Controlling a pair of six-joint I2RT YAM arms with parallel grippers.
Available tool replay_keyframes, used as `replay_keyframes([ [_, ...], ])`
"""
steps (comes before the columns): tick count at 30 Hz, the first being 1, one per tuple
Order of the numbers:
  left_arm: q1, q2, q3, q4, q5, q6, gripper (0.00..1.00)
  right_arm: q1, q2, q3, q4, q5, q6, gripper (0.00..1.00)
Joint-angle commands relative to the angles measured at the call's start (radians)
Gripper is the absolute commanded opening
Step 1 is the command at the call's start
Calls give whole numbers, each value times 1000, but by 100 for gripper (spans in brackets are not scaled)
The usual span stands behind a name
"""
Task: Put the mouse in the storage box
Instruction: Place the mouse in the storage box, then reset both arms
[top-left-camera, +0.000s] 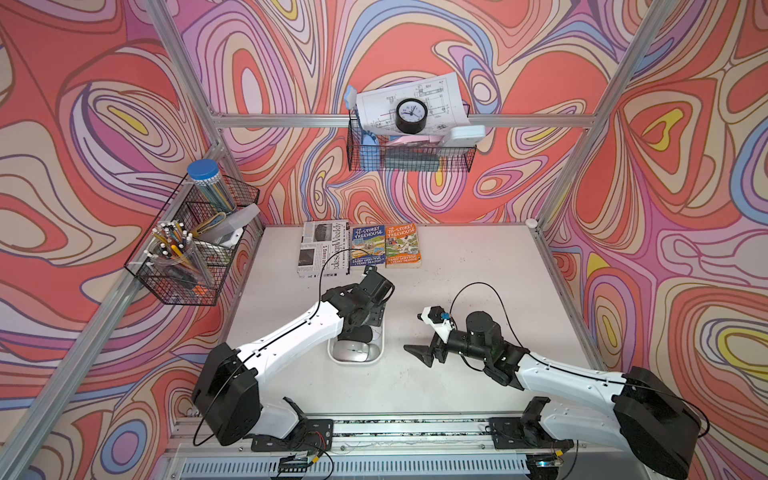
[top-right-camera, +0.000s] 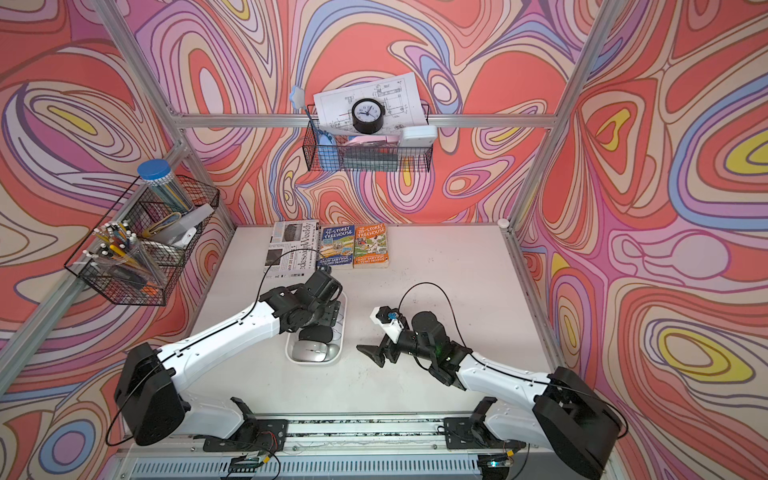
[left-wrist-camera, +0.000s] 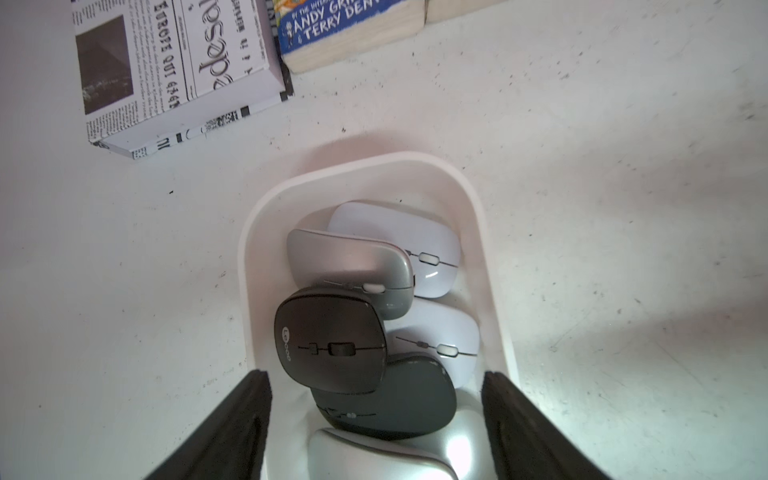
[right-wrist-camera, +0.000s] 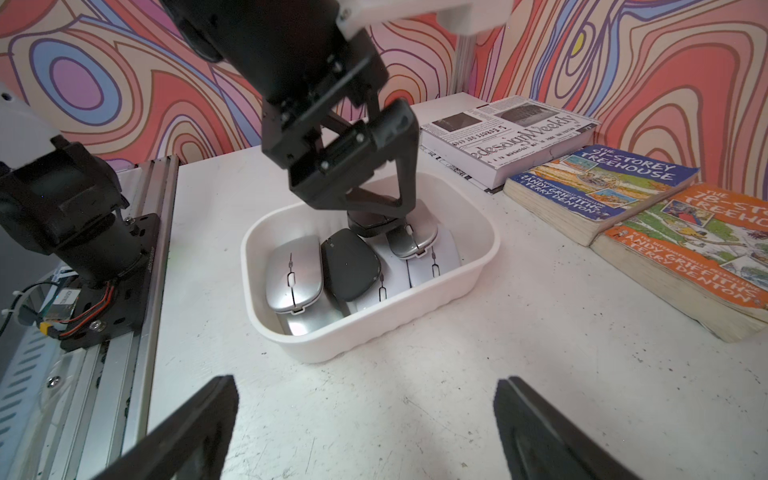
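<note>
Since the left pincer (left-wrist-camera: 376, 376) stands with its jaws spread wide and grips nothing, while the black mouse (left-wrist-camera: 332, 338) lies free on top of the other mice (left-wrist-camera: 349, 262) inside the storage box (left-wrist-camera: 365, 164) at lower centre of the left wrist view, the letting-go step looks to be in hand and the task all but done. The next move, I judge, calls for a straight lift of that arm clear of the rim without brushing the heaped mice. Right of centre in a top view, the right pincer (top-left-camera: 417, 355) is spread too, empty over bare desk (top-left-camera: 478, 257).
</note>
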Motion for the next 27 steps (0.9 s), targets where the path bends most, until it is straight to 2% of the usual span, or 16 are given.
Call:
replay_keyframes([
  [1,8,-73,-38,81,-10,21,82,-3,-28,1,20,79,36,98],
  [6,65,-195,-133,187,-80,41,85,-63,-63,24,20,286,87,98],
  [11,170,-311,-276,341,-121,64,86,-225,-103,24,6,367,160,98],
  [20,265,-417,-533,628,-250,155,88,-337,-89,29,-81,760,142,98],
  [23,276,-444,-687,855,-316,249,90,-398,-83,1,-62,826,172,98],
  [24,289,-457,-681,819,-312,232,92,-406,-80,-11,-44,830,141,98],
  [27,330,-457,-711,910,-279,300,93,-441,-35,-49,50,879,111,98],
])
